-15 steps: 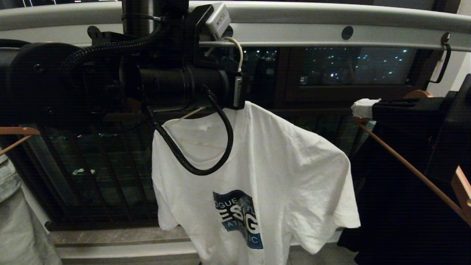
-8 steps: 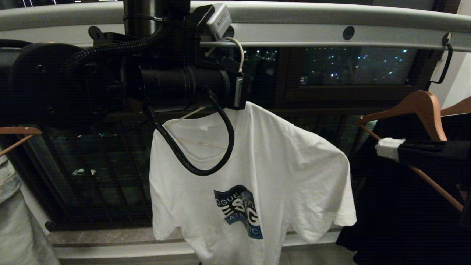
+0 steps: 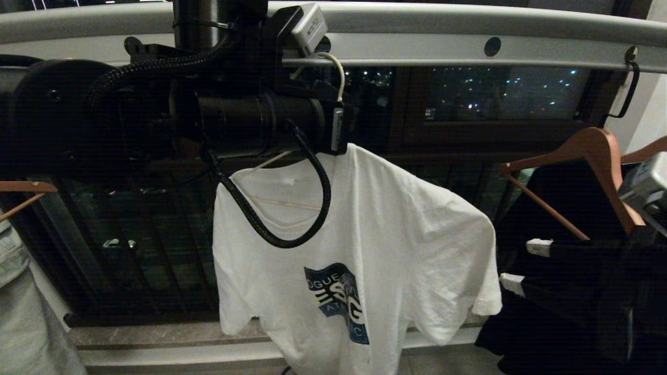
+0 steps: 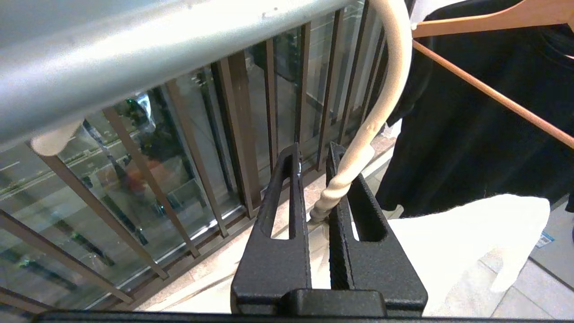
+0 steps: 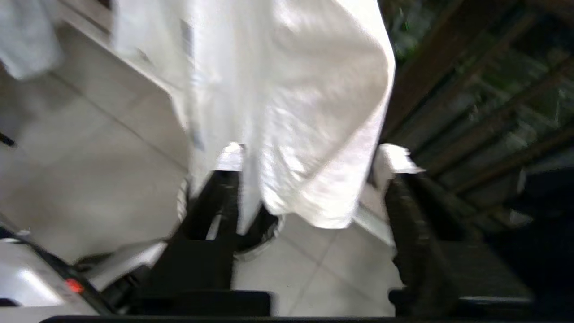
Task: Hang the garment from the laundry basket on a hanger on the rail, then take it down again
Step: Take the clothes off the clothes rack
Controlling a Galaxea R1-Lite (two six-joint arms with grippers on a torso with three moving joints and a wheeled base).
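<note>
The garment (image 3: 365,234), a white T-shirt with a blue-and-black logo, hangs on the cream wire hanger (image 3: 340,78). The hanger's hook sits over the grey rail (image 3: 469,26). My left arm (image 3: 250,120) reaches up in front of the rail. In the left wrist view the left gripper (image 4: 314,150) is shut on the hanger's twisted neck (image 4: 341,188), just under the rail (image 4: 134,58). My right gripper (image 3: 526,265) is open beside the T-shirt's right sleeve. That sleeve (image 5: 314,134) hangs in front of its spread, white-tipped fingers (image 5: 394,161). The round laundry basket (image 5: 258,250) shows partly on the floor below.
A black garment (image 3: 563,323) hangs on a brown wooden hanger (image 3: 594,151) close behind the right gripper. A pale grey-green garment (image 3: 21,312) and another wooden hanger (image 3: 21,187) are at the far left. Dark balcony bars (image 3: 130,250) and a stone ledge (image 3: 156,338) lie behind.
The right gripper has dropped from beside the T-shirt's shoulder to sleeve-hem height and has opened. The T-shirt has swayed slightly. The left arm has not moved.
</note>
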